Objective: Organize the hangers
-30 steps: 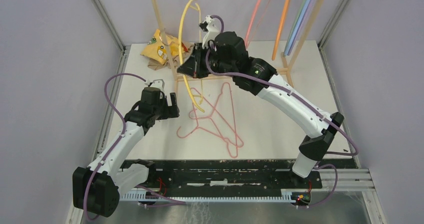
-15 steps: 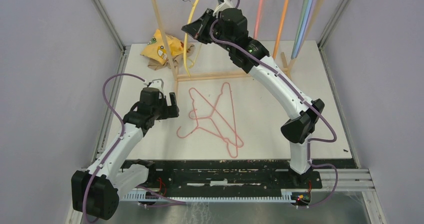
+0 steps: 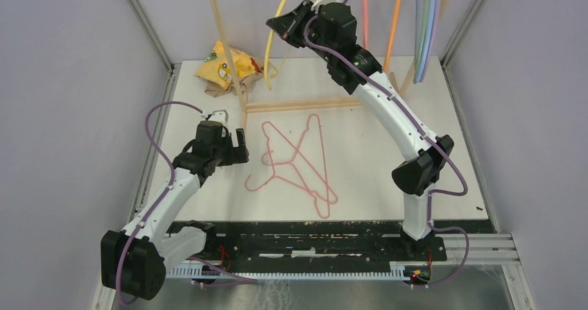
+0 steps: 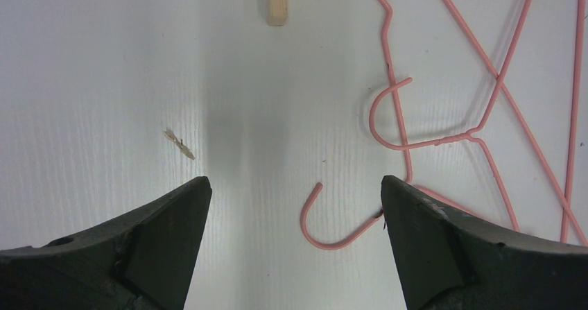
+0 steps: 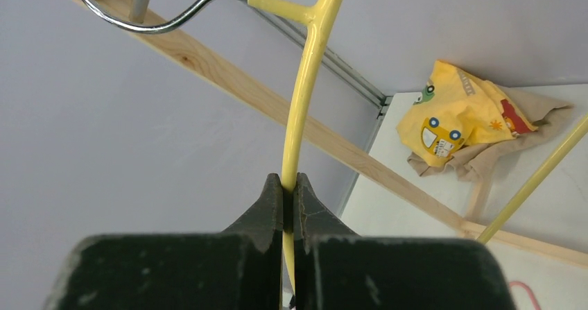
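Wooden rack [image 3: 305, 104] stands at the back, so we hold the yellow hanger [image 5: 299, 102] high beside it, our right gripper [image 5: 289, 182] pinched tight on its thin arm, while pink hangers [image 3: 295, 152] lie crossed on the table [image 3: 388, 178] near our wide-open, empty left gripper [image 4: 292, 182].

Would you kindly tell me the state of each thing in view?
Right tool: shut on the yellow hanger.
Yellow hanger: gripped, held clear of the table.
Left tool: open, empty, above the table.
Pink hangers: lying flat, overlapping.
Hung hangers: hanging at the far right.
Yellow garment: crumpled.
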Controlling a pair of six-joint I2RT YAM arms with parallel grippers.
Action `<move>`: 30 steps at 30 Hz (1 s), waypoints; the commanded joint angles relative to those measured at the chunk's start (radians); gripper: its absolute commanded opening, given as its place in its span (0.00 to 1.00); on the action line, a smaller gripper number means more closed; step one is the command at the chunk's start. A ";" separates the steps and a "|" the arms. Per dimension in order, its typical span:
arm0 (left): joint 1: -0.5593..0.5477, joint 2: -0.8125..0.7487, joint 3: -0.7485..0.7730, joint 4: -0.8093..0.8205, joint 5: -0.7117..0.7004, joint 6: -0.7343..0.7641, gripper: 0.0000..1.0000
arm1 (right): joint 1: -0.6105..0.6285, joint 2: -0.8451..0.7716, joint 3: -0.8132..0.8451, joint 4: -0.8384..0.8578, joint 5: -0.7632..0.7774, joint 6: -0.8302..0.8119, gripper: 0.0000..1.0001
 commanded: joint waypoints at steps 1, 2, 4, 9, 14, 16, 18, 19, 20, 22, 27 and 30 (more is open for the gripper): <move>-0.002 0.005 0.044 0.033 0.001 0.013 0.99 | -0.040 -0.044 0.008 0.084 0.043 0.010 0.01; -0.003 0.005 0.044 0.032 0.001 0.014 0.99 | -0.048 -0.044 0.006 0.083 0.046 0.012 0.01; -0.003 0.005 0.046 0.029 0.001 0.016 0.99 | -0.065 -0.050 -0.010 0.094 0.048 0.013 0.01; -0.003 -0.002 0.038 0.026 -0.001 0.016 0.99 | -0.104 -0.080 -0.056 0.103 0.056 0.017 0.01; -0.002 0.000 0.034 0.025 0.002 0.017 0.99 | -0.146 -0.145 -0.163 0.109 0.069 0.024 0.01; -0.003 0.003 0.035 0.026 0.001 0.018 0.99 | -0.171 -0.179 -0.221 0.130 0.068 0.040 0.01; -0.001 0.009 0.038 0.025 0.002 0.021 0.99 | -0.197 -0.203 -0.258 0.142 0.055 0.057 0.01; -0.002 0.012 0.039 0.026 0.002 0.022 0.99 | -0.210 -0.210 -0.268 0.143 0.044 0.065 0.01; -0.002 0.015 0.040 0.025 0.002 0.022 0.99 | -0.223 -0.217 -0.277 0.146 0.032 0.073 0.01; -0.002 0.019 0.041 0.028 0.003 0.022 0.99 | -0.247 -0.227 -0.293 0.155 0.010 0.093 0.01; -0.003 0.018 0.038 0.029 0.003 0.022 0.99 | -0.300 -0.267 -0.363 0.174 -0.015 0.130 0.01; -0.003 0.013 0.031 0.029 -0.002 0.019 0.99 | -0.314 -0.283 -0.393 0.177 -0.032 0.145 0.03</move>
